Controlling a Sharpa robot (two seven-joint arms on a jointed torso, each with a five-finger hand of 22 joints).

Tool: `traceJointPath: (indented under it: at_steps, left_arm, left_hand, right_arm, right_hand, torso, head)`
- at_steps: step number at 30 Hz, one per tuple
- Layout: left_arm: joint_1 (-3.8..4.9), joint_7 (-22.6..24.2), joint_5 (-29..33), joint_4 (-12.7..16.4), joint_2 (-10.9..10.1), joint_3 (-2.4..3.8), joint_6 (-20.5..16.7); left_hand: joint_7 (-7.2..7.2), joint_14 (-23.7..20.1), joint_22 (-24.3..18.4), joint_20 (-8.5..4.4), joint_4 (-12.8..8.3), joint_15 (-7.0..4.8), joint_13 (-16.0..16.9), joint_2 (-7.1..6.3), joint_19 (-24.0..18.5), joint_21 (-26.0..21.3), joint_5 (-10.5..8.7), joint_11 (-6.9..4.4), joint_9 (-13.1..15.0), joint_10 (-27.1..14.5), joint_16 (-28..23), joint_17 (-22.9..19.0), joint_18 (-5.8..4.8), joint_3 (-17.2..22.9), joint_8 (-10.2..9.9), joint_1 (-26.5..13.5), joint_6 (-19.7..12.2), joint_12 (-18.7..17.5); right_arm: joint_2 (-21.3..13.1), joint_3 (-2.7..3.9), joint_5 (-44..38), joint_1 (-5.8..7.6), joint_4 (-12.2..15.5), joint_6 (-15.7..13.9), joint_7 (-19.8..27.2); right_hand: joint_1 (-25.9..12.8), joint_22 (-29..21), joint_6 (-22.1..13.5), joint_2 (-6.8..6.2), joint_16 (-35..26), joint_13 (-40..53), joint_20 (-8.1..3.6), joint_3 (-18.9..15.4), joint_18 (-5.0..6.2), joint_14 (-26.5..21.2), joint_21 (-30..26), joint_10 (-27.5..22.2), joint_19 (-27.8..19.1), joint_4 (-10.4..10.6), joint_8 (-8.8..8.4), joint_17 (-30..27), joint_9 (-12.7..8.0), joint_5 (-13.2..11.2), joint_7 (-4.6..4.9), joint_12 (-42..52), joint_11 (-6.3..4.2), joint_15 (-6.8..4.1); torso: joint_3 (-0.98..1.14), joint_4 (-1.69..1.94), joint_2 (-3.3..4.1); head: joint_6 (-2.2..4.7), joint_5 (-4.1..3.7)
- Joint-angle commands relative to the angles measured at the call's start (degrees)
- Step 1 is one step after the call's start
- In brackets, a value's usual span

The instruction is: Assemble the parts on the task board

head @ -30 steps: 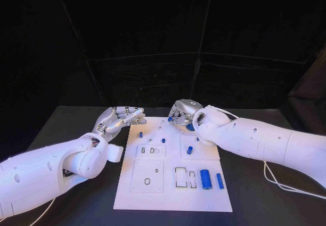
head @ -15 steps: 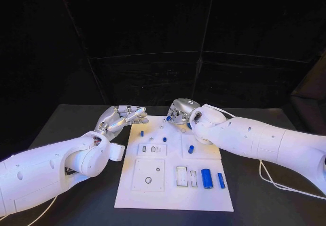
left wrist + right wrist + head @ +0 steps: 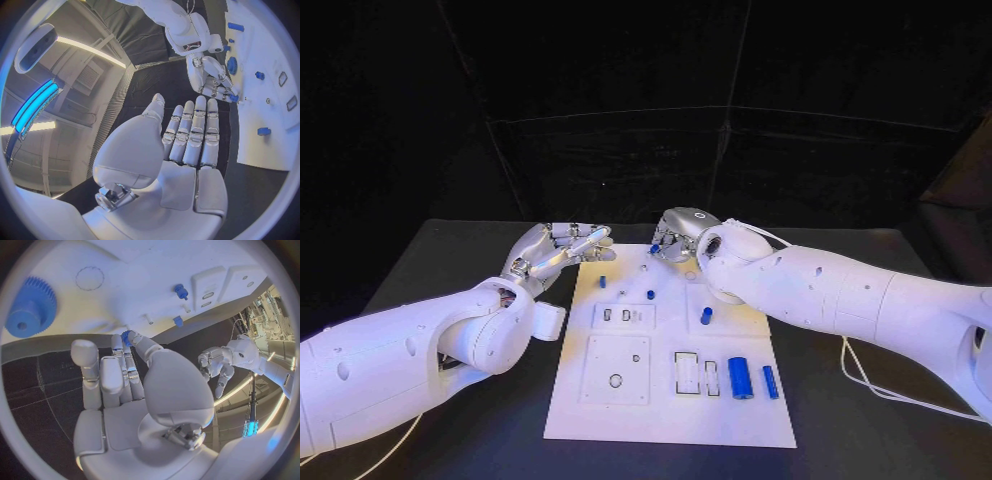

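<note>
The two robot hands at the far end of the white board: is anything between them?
In the head view, a small silver part near the far edge of the task board lies between the left hand and right hand.

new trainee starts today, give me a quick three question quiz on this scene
1. True or false: the left hand holds a blue part.
2. Which hand has a small blue part at its fingertips? A) the left B) the right hand C) neither
3. Fill in: the blue gear lies on the white ____.

Key
1. False: in the left wrist view its palm is bare and its fingers are straight.
2. B.
3. task board.
</note>
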Motion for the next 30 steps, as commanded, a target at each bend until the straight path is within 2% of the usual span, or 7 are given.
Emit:
traceJointPath:
  at_steps: [1, 17, 22, 24, 26, 28, 30]
  left_arm:
    - [0.12, 0.24, -0.27, 0.27, 0.03, 0.06, 0.75]
    - [0.24, 0.15, -0.27, 0.23, 0.04, 0.06, 0.80]
    - [0.29, 0.10, -0.27, 0.27, 0.00, 0.06, 0.81]
    - [0.30, 0.08, -0.27, 0.27, -0.01, 0.07, 0.82]
    - [0.31, 0.05, -0.27, 0.27, -0.02, 0.07, 0.83]
    - [0.32, 0.02, -0.27, 0.26, -0.04, 0.07, 0.85]
    - [0.32, 0.00, -0.27, 0.25, -0.05, 0.07, 0.86]
  left_hand:
    - [0.03, 0.32, -0.05, 0.02, -0.41, -0.09, -0.09, 0.09, 0.38, -0.33, 0.03, -0.02, -0.08, 0.32, -0.18, 0.08, 0.38, -0.06, -0.27, 0.62, 0.37, -0.18]
    - [0.01, 0.33, -0.07, 0.02, -0.47, -0.09, -0.09, 0.08, 0.40, -0.35, 0.03, -0.02, -0.08, 0.33, -0.21, 0.08, 0.38, -0.07, -0.30, 0.63, 0.39, -0.22]
    - [0.01, 0.33, -0.07, 0.02, -0.47, -0.09, -0.09, 0.08, 0.40, -0.35, 0.03, -0.02, -0.08, 0.33, -0.21, 0.08, 0.38, -0.07, -0.30, 0.63, 0.39, -0.22]
    - [0.01, 0.33, -0.07, 0.02, -0.47, -0.09, -0.09, 0.08, 0.40, -0.35, 0.03, -0.02, -0.08, 0.33, -0.21, 0.08, 0.38, -0.07, -0.30, 0.63, 0.39, -0.22]
    - [0.01, 0.33, -0.08, 0.02, -0.49, -0.09, -0.10, 0.07, 0.41, -0.36, 0.03, -0.02, -0.09, 0.33, -0.22, 0.08, 0.38, -0.08, -0.31, 0.62, 0.40, -0.23]
    - [0.00, 0.33, -0.09, 0.02, -0.51, -0.09, -0.10, 0.07, 0.41, -0.37, 0.03, -0.02, -0.09, 0.33, -0.24, 0.08, 0.38, -0.08, -0.33, 0.62, 0.41, -0.25]
    - [0.00, 0.33, -0.09, 0.02, -0.51, -0.09, -0.10, 0.07, 0.41, -0.37, 0.03, -0.02, -0.09, 0.33, -0.24, 0.08, 0.38, -0.08, -0.33, 0.62, 0.41, -0.25]
  right_arm:
    - [0.62, 0.05, -0.02, 0.17, -0.61, 0.88, -0.57]
    - [2.22, 0.05, -0.02, 0.18, -2.09, 2.43, -0.67]
    - [2.42, 0.05, -0.01, 0.20, -2.33, 2.27, -1.14]
    - [2.51, 0.05, 0.21, 0.22, -2.52, 1.70, -1.33]
    - [2.62, 0.05, 0.61, 0.26, -2.75, 1.14, -1.44]
    - [2.68, 0.05, 0.93, 0.31, -2.94, 0.72, -1.40]
    - [2.69, 0.04, 1.12, 0.34, -3.00, 0.56, -1.34]
  right_hand:
    - [-0.42, 0.05, 0.32, -0.09, 0.19, 0.05, -0.09, 0.01, -1.07, 1.54, 0.25, -0.22, 0.27, 0.43, 0.35, -0.02, 0.87, -0.27, -0.14, -0.29, 0.24, -0.36]
    - [-0.51, 0.14, 0.22, -0.15, 0.27, 0.06, -0.06, 0.04, -1.08, 1.53, 0.33, -0.31, 0.24, 0.65, 0.27, 0.04, 0.87, -0.35, -0.10, -0.38, 0.29, -0.32]
    - [-0.75, 0.38, -0.69, -0.79, 0.46, -0.03, 0.09, 0.03, -1.13, 1.48, 0.57, -1.11, 0.14, 1.20, -0.33, 0.13, 0.71, -0.50, 0.30, -0.95, 0.60, -0.07]
    - [-1.40, 0.31, -3.78, -1.62, 0.56, -0.53, 0.49, -0.07, -1.24, 1.39, 0.59, -3.55, -0.04, 1.87, -2.05, 0.18, 0.02, -0.41, 1.64, -2.25, 1.57, 0.74]
    - [-2.16, -0.97, -11.11, -3.49, 0.05, -1.34, 1.38, -1.03, -1.19, 1.04, -0.16, -7.57, -0.85, 2.47, -2.28, -0.76, -1.09, -1.01, 2.98, -3.05, 3.19, 2.00]
    - [-2.01, -2.15, -16.80, -4.47, -0.61, -1.71, 2.22, -2.34, -0.96, 0.62, -0.93, -11.14, -1.68, 2.89, -2.33, -1.94, -0.98, -1.46, 3.50, -2.89, 4.02, 2.61]
    - [-1.68, -2.50, -18.96, -4.67, -0.79, -1.62, 2.58, -3.26, -0.73, 0.46, -1.14, -12.15, -1.99, 3.25, -2.53, -2.36, -0.91, -1.54, 3.52, -2.65, 4.03, 2.68]
  torso:
    - [-0.02, -0.06, 0.06]
    - [-0.03, -0.07, 0.02]
    - [0.04, -0.12, 0.05]
    - [0.03, -0.13, 0.04]
    - [0.01, -0.18, 0.03]
    - [0.02, -0.16, 0.02]
    - [0.03, -0.16, 0.02]
  head:
    - [0.01, 0.17]
    - [-0.38, 0.44]
    - [-0.43, 0.53]
    - [-0.42, 0.51]
    - [-0.44, 0.56]
    - [-0.44, 0.52]
    - [-0.43, 0.51]
